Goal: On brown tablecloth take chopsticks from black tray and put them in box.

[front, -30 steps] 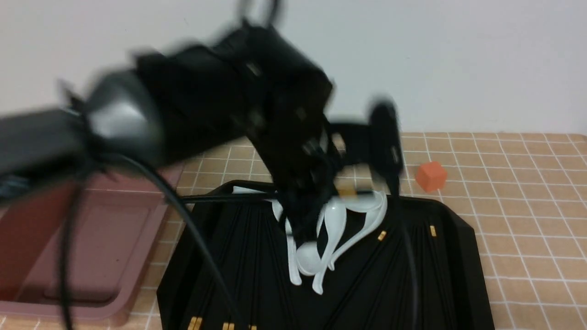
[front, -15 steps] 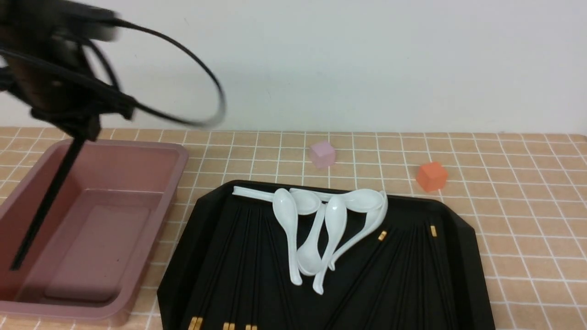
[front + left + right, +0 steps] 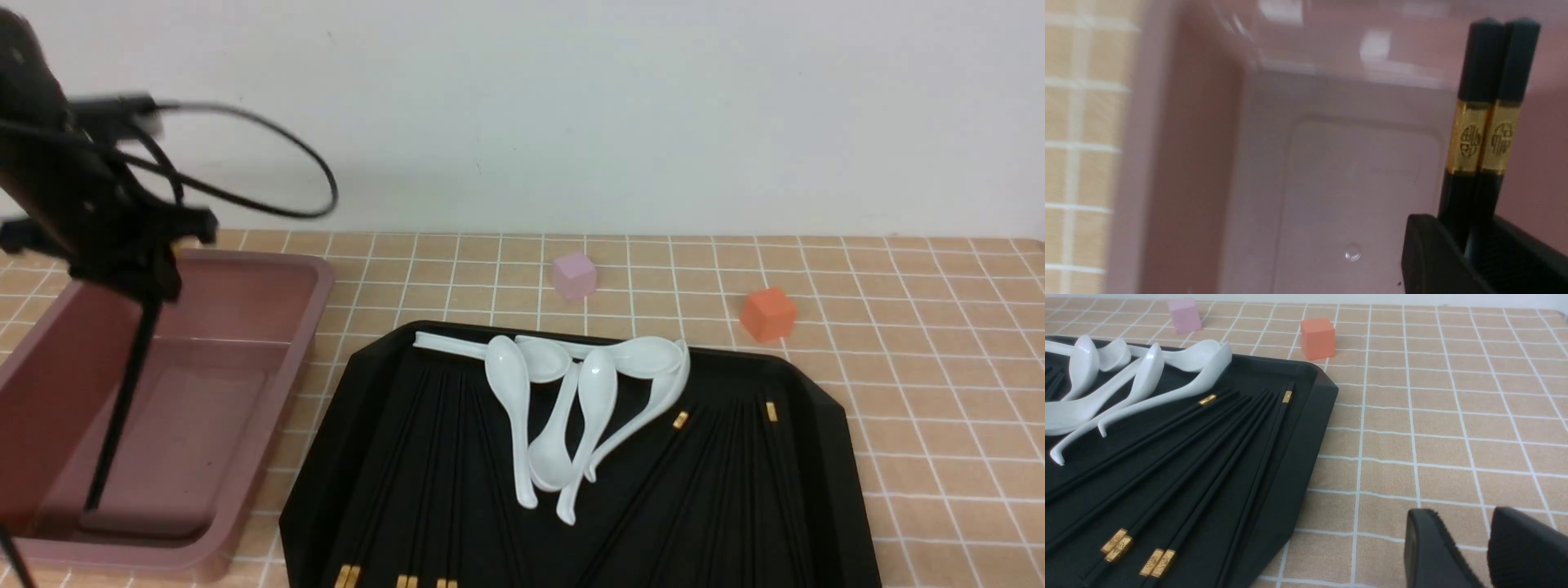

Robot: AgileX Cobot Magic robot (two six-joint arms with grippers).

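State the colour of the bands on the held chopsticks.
Gold bands, round emblem stamped on; best in left wrist view.

The black tray (image 3: 837, 457) runs off the front view's lower edge (the left hand (image 3: 153, 282) is blurred).

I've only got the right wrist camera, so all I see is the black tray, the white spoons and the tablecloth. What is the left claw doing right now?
Observer: The left claw is shut on two thin black chopsticks with gold bands.
Operator: Where are they relative to the box?
Observer: In the front view they hang steeply, with their lower tips down inside the deep dusty-pink plastic box.
Operator: Is anything in the box already?
Observer: No other chopsticks show on its floor in the left wrist view.
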